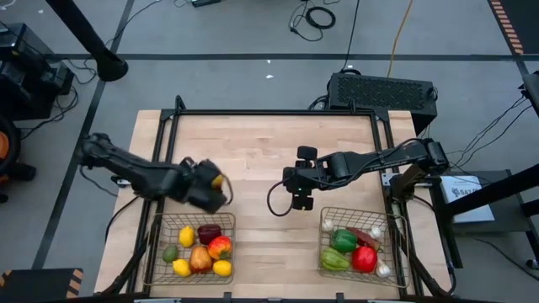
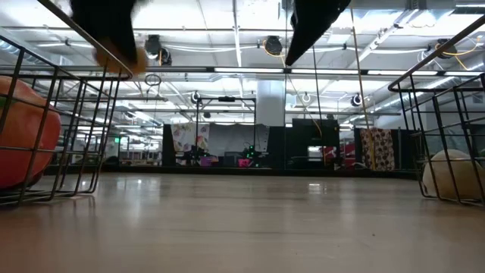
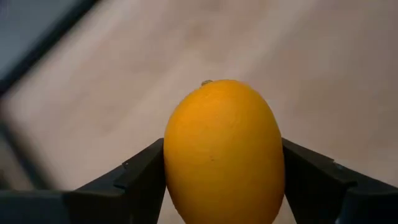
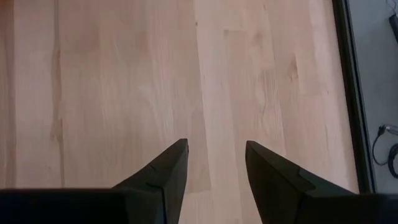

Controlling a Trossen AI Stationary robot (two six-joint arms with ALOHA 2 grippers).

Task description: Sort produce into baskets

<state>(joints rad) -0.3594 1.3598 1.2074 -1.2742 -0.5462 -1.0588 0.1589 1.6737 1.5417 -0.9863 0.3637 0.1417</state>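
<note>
Yellow-orange, the fruit (image 3: pixel 224 152) sat clamped in our left gripper (image 1: pixel 217 187) above the lower-left basket (image 1: pixel 160 225), while our right gripper (image 4: pixel 214 163) hung parted, empty, mid-frame.

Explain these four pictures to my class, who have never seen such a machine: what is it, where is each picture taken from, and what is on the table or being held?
Two dark robot arms work at a wooden table. One picture looks straight down, one looks level across the tabletop, and two come from cameras on the wrists. The left gripper holds a yellow-orange fruit above the left basket, which contains fruit. The right gripper hangs open and empty over bare wood. The right basket holds green peppers, something red, and garlic.
</note>
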